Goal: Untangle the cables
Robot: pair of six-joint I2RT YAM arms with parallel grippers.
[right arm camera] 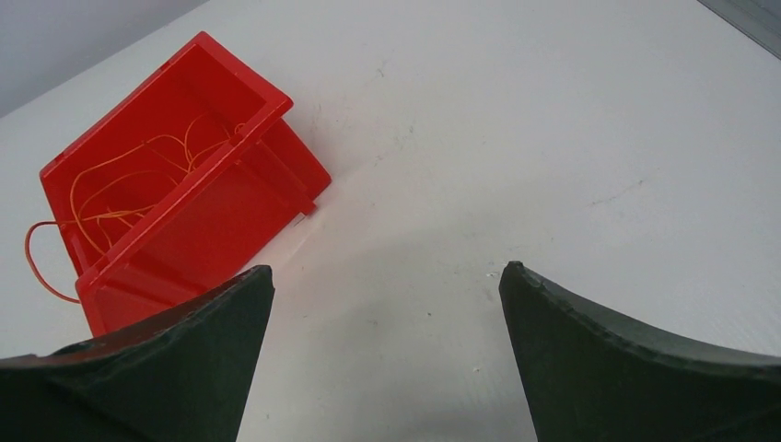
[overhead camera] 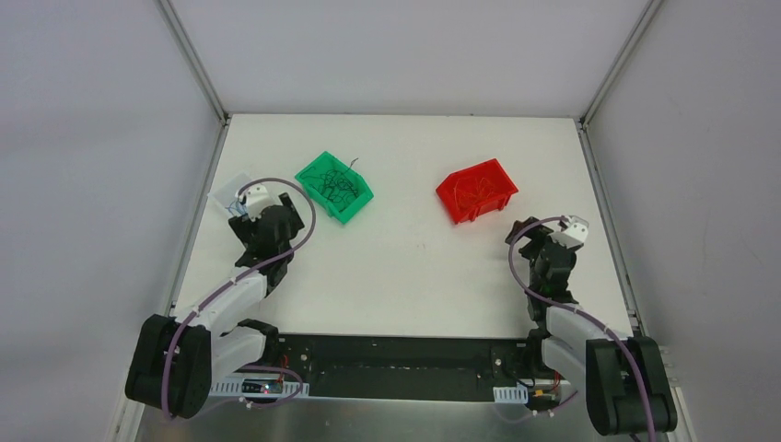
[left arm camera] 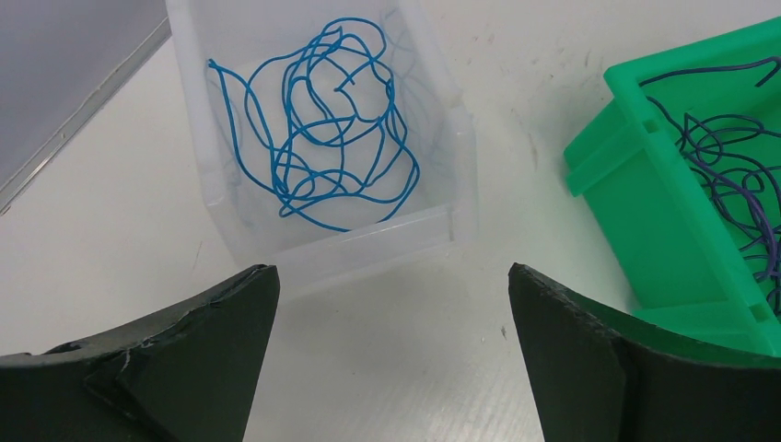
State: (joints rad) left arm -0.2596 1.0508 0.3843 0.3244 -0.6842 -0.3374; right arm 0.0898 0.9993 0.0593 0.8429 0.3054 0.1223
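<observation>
the cables are sorted by colour into three small bins on the white tabletop (overhead camera: 405, 267), none of them lying loose on it. at the left edge sits a clear bin (left arm camera: 433, 230) holding the blue cables (left arm camera: 322, 129), one loose heap of loops on its floor. just to the right of it, not touching, is a green bin (left arm camera: 645, 212) with the dark cables (left arm camera: 728, 157) inside, thin purplish-black strands crossing each other; from above one strand end pokes up past its far rim. well apart, over on the right half, stands a red bin (right arm camera: 230, 212) with the orange-red cables (right arm camera: 120, 198), and one loop of these hangs out over its left wall onto the tabletop.

the left pincer (left arm camera: 391, 272) hovers just near of the clear bin, its two dark fingers spread wide with nothing between them but bare tabletop. the right pincer (right arm camera: 387, 269) is spread just as wide and grips nothing, sitting to the right and a little nearer than the red bin, pointed at the bare white surface beside it. neither pincer touches any bin or cable.
</observation>
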